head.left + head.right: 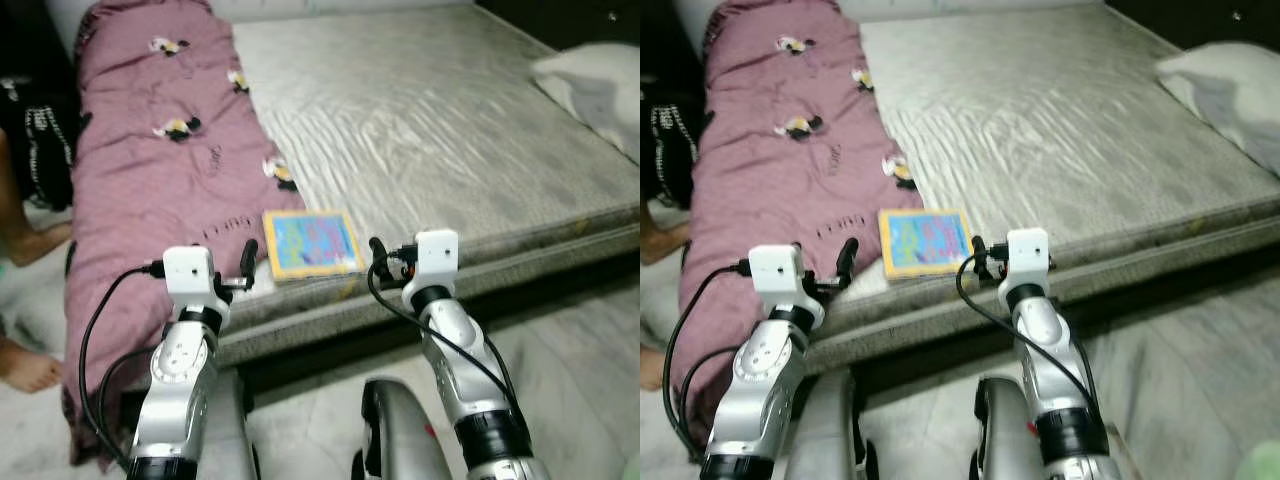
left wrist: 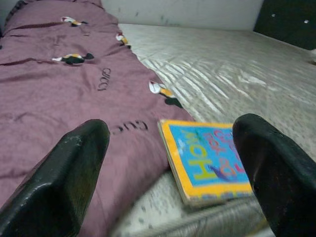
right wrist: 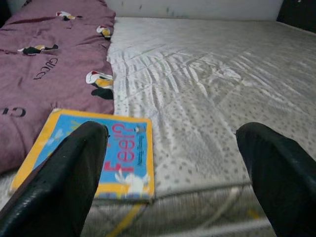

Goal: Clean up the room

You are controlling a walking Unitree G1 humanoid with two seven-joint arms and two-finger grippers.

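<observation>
Now, left end effector (image 1: 247, 262): we hold it at the near edge of the bed, over the hem of the purple blanket, fingers (image 2: 74, 173) spread wide and holding nothing; it sits just beside the book's blanket-side edge.
Right end effector (image 1: 377, 256): we keep it level with the left one at the same near edge, its fingers (image 3: 74, 168) also wide apart and empty, just off the book's other side.
Why this stance: both arms flank the book, which we judge is a set-up for picking it up from either side.
Book (image 1: 311, 243): a thin picture book with a yellow border and blue cover lies flat at the near edge of the mattress (image 1: 450, 120), one side touching the blanket.
Purple blanket (image 1: 150, 170): it covers the bed's left strip and hangs over the near edge.
Pillow (image 1: 600, 85): it rests at the far right edge, well apart from the book.
Person: a bare foot (image 1: 28, 372) stands on the floor left of the bed.
</observation>
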